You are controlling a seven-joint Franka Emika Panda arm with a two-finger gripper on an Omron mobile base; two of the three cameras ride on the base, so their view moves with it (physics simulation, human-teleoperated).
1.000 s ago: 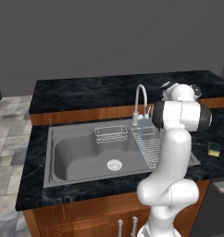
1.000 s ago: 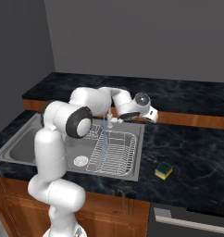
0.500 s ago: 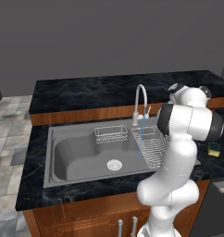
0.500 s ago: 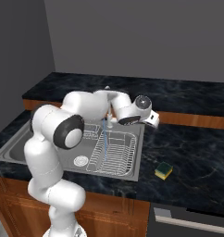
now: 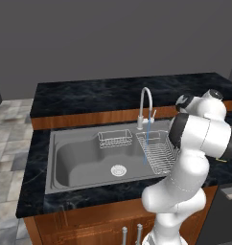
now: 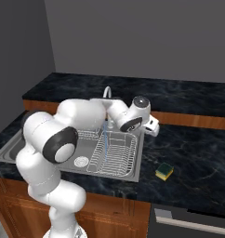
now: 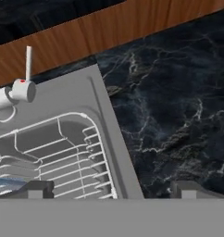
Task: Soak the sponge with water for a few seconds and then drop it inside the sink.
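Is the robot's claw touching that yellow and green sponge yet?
Apart. The right base view shows the sponge alone on the counter, with the gripper well above it.

My arm (image 5: 194,158) is glossy white, built of rounded, bulbous segments with dark grey joint rings; lower left and lower right of the hand view, two small dark finger tips (image 7: 37,189).

Yellow sponge (image 6: 164,171) with green top, grey sink (image 5: 79,158), translucent blue water (image 5: 147,141), black white-veined counter (image 6: 193,153).
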